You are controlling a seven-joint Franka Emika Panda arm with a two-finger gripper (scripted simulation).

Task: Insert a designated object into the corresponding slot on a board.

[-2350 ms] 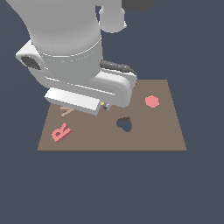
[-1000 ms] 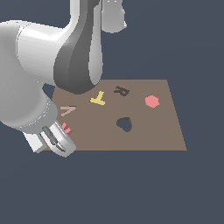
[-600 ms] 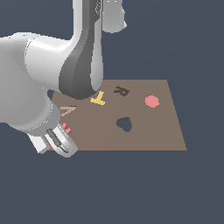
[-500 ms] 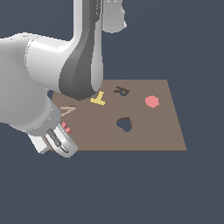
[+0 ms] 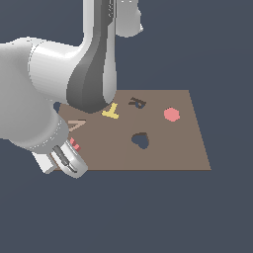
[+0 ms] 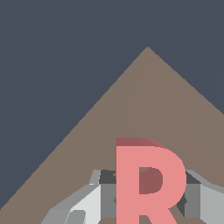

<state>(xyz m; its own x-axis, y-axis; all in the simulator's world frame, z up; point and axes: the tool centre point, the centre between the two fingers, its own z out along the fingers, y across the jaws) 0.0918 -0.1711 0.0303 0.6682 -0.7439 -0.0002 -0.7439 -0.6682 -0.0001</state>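
claw: closed on pink R block | over board corner at exterior view's left | R slot well apart

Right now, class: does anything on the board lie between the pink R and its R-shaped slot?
The yellow T lies roughly on the line from the pink R, held between the jaws, to the R-shaped slot on the board.

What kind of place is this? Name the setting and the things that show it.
Most likely a simulated test scene, not a real room: a flat brown board floats in a plain dark blue void, and the pink-red R block and white robot arm are evenly shaded renders.
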